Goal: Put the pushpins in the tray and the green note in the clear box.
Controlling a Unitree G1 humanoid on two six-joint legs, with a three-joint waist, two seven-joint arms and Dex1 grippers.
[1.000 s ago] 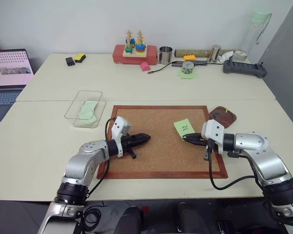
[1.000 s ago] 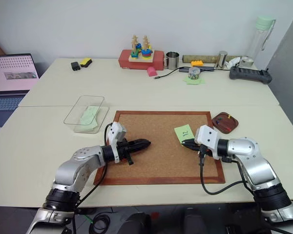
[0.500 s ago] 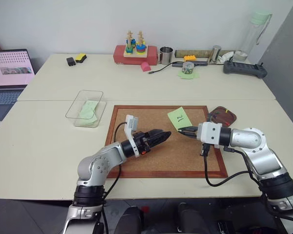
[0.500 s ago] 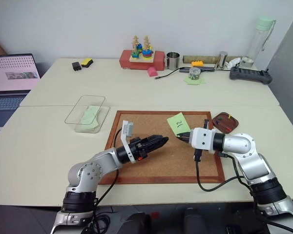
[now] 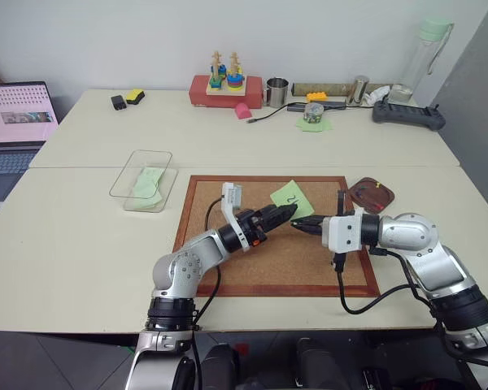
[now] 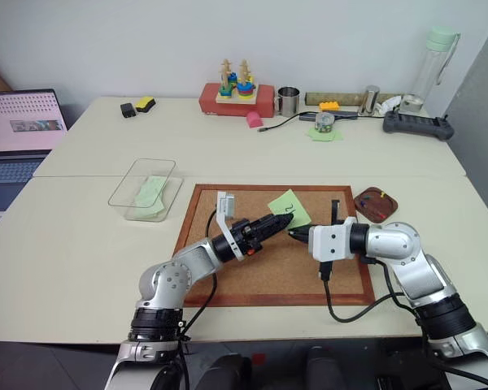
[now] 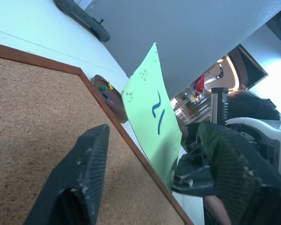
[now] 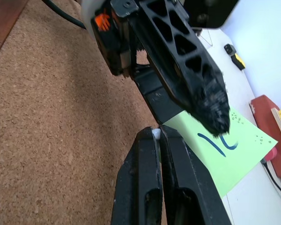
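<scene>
**Handing the note across, gripper to gripper**

Between my two grippers, above the corkboard (image 5: 228, 195), the green note (image 5: 290, 197) is standing lifted off the surface, its "12" facing up and toward me. My right gripper (image 8: 158, 136) is pinching it by the near corner, fingers pressed fully together on the paper edge, so the sheet is fanning out beyond the fingertips rather than drooping. I judge I am holding it by the corner on purpose: that is leaving the rest of the slip free for the other side to take.

My left gripper (image 5: 283, 213) is reaching in from the opposite side, its fingers (image 7: 86, 173) standing parted with the note between and just ahead of them, not yet closed on anything. One finger is lying close over the paper in the right wrist view; whether it is touching I cannot tell.

Well off to the left of my left gripper, past the board's frame, the clear box (image 5: 124, 180) is sitting on the table with plain green paper already in it. That is where the note belongs, and it is on the left arm's side, which I take to be the reason for passing it over.

Just beyond my right gripper, at the board's far right corner, the tray (image 5: 371, 195) is holding small pushpins (image 7: 104, 90), so that half looks finished.
</scene>
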